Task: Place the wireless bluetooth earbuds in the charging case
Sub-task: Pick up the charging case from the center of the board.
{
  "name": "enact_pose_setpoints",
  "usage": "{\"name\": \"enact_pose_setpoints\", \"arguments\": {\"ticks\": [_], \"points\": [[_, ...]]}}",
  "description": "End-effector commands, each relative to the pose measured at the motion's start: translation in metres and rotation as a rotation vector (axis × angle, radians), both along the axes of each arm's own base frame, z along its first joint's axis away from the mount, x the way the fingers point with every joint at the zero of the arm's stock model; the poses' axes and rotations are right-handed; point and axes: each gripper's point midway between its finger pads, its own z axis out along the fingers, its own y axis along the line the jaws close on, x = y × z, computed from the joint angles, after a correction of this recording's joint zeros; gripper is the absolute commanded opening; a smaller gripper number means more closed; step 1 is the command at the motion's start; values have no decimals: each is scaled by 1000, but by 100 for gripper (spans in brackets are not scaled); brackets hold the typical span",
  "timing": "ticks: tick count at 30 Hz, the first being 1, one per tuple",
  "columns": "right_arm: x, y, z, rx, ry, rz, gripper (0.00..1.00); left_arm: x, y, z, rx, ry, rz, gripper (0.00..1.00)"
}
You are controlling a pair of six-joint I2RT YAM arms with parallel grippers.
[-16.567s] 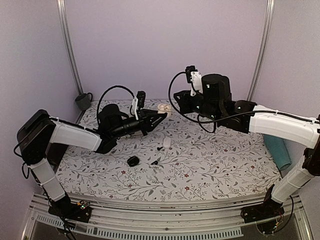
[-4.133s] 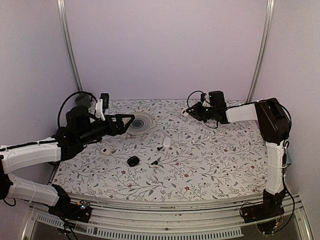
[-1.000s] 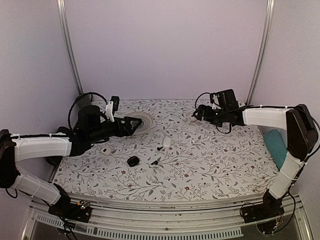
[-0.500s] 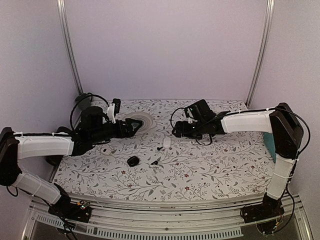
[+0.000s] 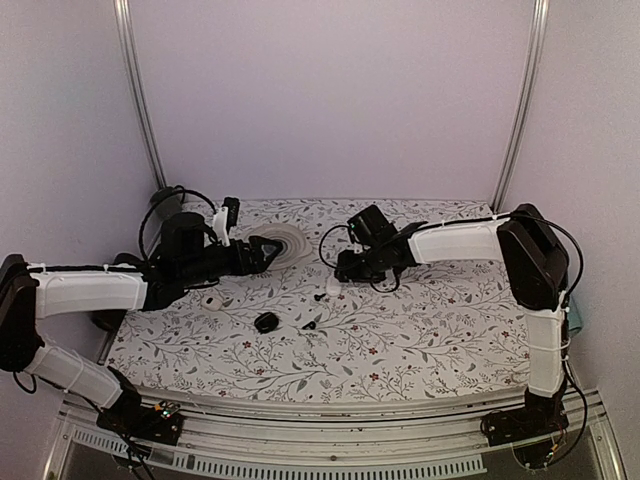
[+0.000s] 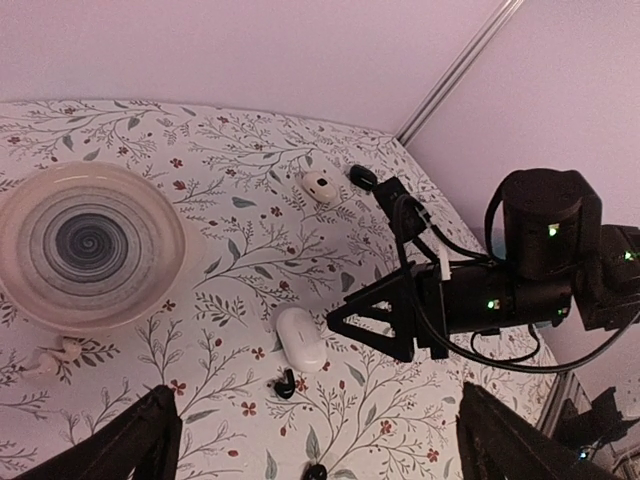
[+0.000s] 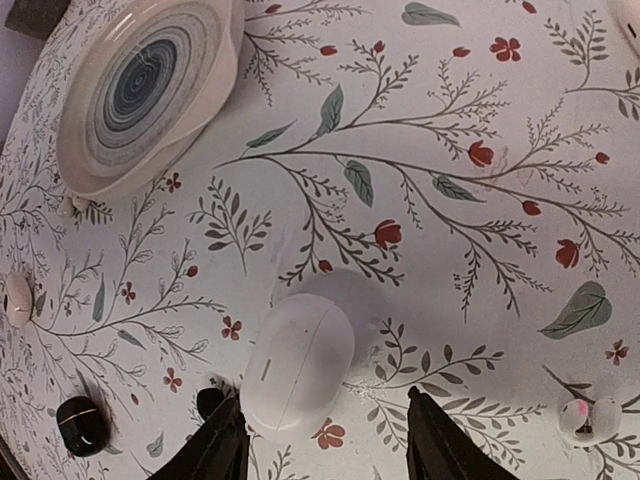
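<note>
The charging case (image 7: 298, 375) is a white oval pod with its lid shut, lying on the floral cloth; it also shows in the overhead view (image 5: 333, 285) and the left wrist view (image 6: 301, 339). My right gripper (image 7: 325, 400) stands open low over the case, one finger on each side of its near end and a gap on the right side. One white earbud (image 6: 321, 186) with dark spots lies beyond the right arm. My left gripper (image 5: 268, 252) hovers wide open next to the bowl, holding nothing. A small white oval piece (image 5: 212, 303) lies under the left arm.
A pale ringed bowl (image 5: 285, 243) sits at the back left. Small black bits (image 5: 266, 322) lie in front of the case, one (image 7: 208, 400) right next to the case's near end. A tiny white piece with a pink spot (image 7: 590, 418) lies to the right of the case.
My right arm swept from the back right leftwards to the case, and its jaws have opened. The left arm also moved and its gripper opened.
</note>
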Motion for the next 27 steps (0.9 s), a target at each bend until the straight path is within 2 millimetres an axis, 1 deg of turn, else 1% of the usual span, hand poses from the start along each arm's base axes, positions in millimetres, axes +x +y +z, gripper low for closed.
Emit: {"name": "enact_pose_setpoints", "arguments": {"ticks": [1,5,11,17,21,24,27], "points": [[-2,5,-21,-31,51,13,54,3,5,8,-5,-12,4,96],[-2,9,-29,-29,64,21,54,3,5,7,-5,-10,5,96],[0,13,-31,-22,65,22,54,2,6,6,-6,-6,6,96],[-1,19,-38,-23,81,34,53,2,7,5,-8,-4,8,96],[-4,22,-43,-31,92,45,50,2,7,6,-9,-5,8,96],[-8,24,-49,-35,107,52,44,1,7,4,-9,-1,10,96],[-11,27,-54,-39,121,60,43,1,7,4,-10,1,9,96]]}}
